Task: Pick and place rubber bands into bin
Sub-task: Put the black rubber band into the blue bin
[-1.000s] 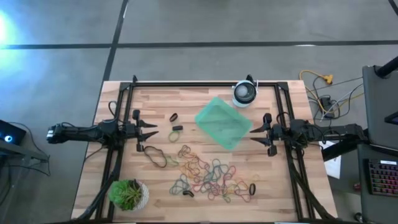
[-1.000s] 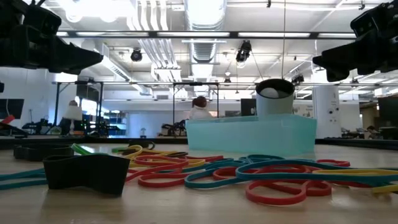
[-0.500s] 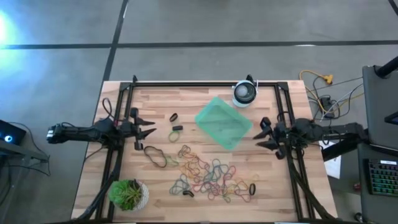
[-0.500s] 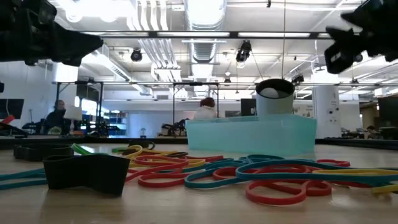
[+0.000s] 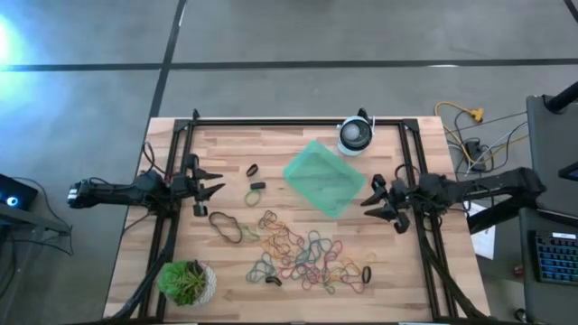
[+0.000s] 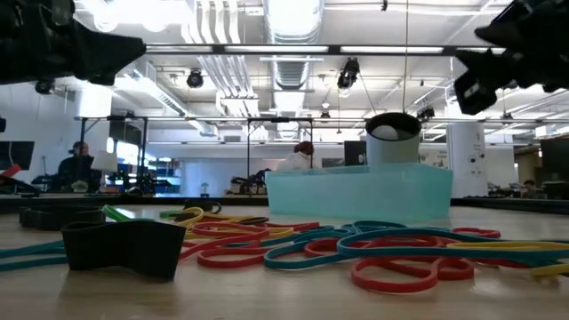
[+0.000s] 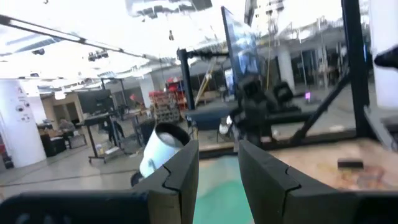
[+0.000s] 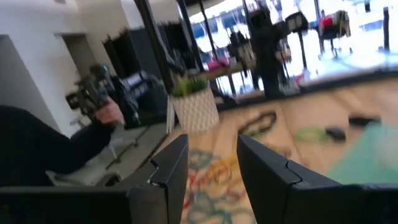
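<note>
Nearest the table's front edge, a tangle of coloured rubber bands (image 5: pixel 307 255) lies spread on the wood, with a potted plant (image 5: pixel 187 282) at the front left corner. Farther back, the mint-green bin (image 5: pixel 324 177) sits tilted, with no bands in it. The left gripper (image 5: pixel 213 180) reaches in level from the left edge, fingers parted, holding nothing. The right gripper (image 5: pixel 370 197) reaches in from the right, angled slightly forward, fingers also spread and empty. A round white-and-black device (image 5: pixel 355 135) stands at the back.
</note>
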